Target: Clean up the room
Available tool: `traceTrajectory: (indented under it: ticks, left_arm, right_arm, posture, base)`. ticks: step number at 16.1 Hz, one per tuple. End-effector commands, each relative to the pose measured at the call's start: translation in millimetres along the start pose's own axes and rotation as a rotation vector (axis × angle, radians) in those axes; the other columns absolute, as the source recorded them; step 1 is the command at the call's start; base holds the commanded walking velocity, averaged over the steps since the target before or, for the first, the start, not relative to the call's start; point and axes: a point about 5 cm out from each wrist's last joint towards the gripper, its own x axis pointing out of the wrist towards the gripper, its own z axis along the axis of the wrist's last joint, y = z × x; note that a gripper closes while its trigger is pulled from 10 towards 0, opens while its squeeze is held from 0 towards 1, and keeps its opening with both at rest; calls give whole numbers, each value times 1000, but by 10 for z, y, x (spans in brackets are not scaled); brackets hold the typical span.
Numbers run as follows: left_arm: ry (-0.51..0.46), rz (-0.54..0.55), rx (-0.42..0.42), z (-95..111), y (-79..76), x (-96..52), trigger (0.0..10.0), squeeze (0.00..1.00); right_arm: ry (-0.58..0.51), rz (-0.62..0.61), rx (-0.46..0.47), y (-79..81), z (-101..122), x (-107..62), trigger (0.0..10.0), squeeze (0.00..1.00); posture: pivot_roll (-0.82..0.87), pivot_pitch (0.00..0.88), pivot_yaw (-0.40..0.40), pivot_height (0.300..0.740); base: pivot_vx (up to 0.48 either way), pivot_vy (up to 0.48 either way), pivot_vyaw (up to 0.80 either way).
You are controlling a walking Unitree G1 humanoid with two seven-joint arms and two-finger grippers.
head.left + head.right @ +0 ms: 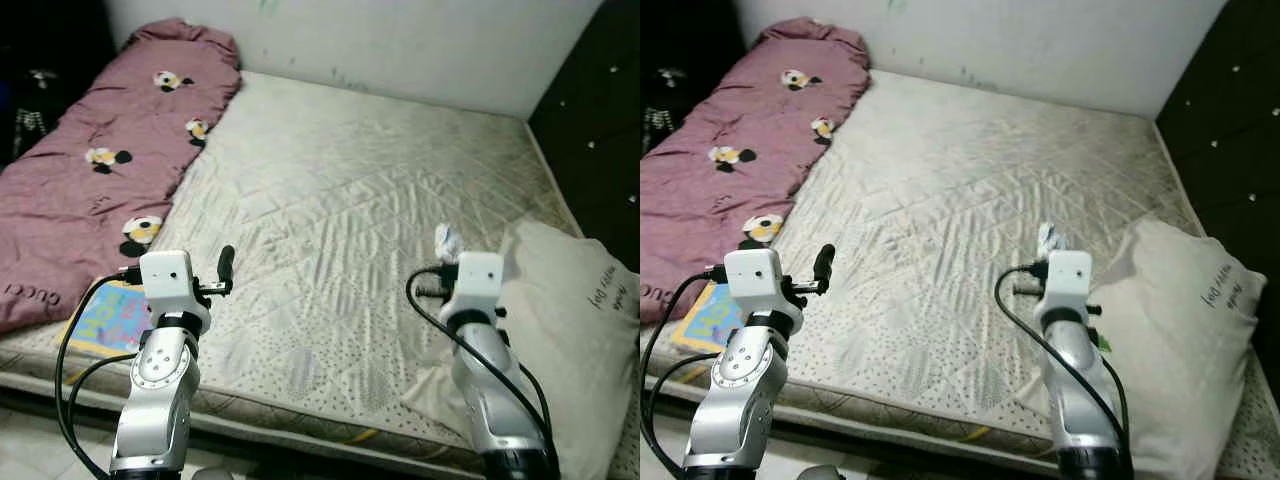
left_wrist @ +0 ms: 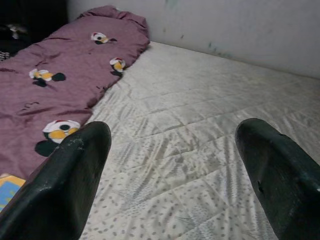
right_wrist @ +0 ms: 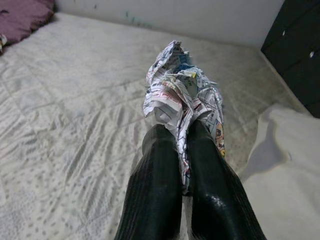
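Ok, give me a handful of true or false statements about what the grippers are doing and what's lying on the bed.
1. The right gripper is shut on a crumpled printed paper wad. True.
2. The left gripper is shut on the purple cartoon-print quilt. False: it is open, over the white quilted mattress.
3. The white pillow with handwriting-style lettering lies at the robot's right. True.
4. The colourful book lies in the middle of the mattress. False: it lies at the near left edge, by the quilt.
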Motion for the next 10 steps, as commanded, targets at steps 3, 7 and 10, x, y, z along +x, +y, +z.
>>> traceTrajectory:
  ticks: [3, 7, 10]
  left_arm:
    - [0, -5, -2, 11, -21, 22, 10000, 0]
    - [-5, -5, -2, 25, -21, 48, 10000, 0]
    - [-5, -8, -3, 23, -30, 47, 10000, 0]
  right_arm:
    - [33, 69, 63, 37, -4, -9, 10000, 0]
    - [26, 84, 83, 67, 13, 10, 10000, 0]
    - [30, 90, 84, 60, 13, 9, 10000, 0]
  posture:
    - [-12, 41, -91, 740]
    - [-16, 42, -94, 740]
    - [-17, 43, -93, 740]
  base:
    - [0, 0, 0]
    - [0, 252, -600]
    - [0, 390, -800]
